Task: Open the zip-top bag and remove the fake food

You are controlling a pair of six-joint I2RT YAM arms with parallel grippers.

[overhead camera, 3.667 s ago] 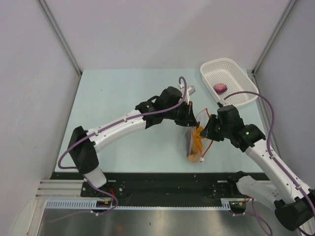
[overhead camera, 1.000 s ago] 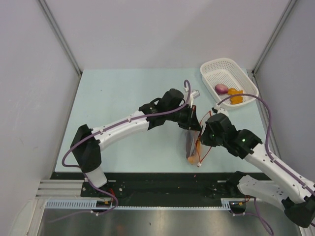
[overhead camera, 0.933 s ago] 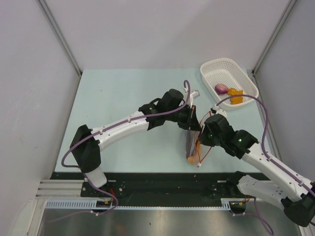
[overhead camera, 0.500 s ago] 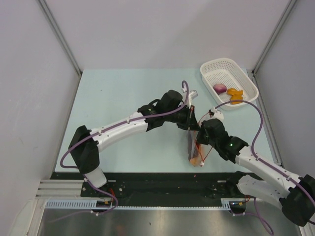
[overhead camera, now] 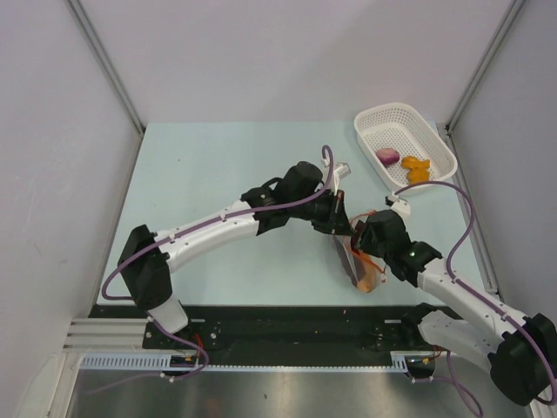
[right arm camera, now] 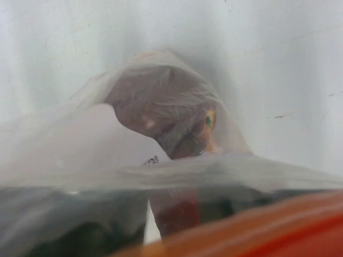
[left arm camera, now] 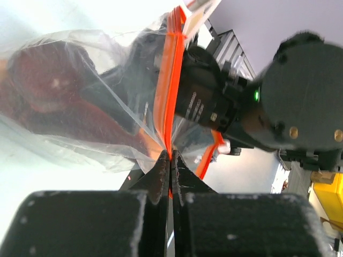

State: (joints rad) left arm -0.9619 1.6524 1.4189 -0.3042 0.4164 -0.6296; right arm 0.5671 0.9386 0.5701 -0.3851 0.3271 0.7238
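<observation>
Our left pincer (left arm camera: 170, 160) is clamped on the bag's (left arm camera: 102, 64) orange zip strip (left arm camera: 169, 91), fingers pressed together with the strip between them. It holds that edge up off the counter (overhead camera: 218, 165). The bag hangs tilted near the counter's near edge, right of centre, with its lower end down at the surface.

Our right pincer (overhead camera: 359, 254) is pushed into the bag's mouth from the right. Plastic drapes over it, and its jaws are apart. In the right wrist view crinkled plastic fills the frame, with something reddish-brown and a spot of orange behind it.

Inside the bag we see a reddish-brown slice (left arm camera: 45, 88) against the plastic and an orange chunk (overhead camera: 369, 280) at the low end. The white basket (overhead camera: 383, 108) sits at the far right corner, well apart from the bag, and holds a purple bulb (overhead camera: 388, 156) and orange pieces (overhead camera: 416, 169).
</observation>
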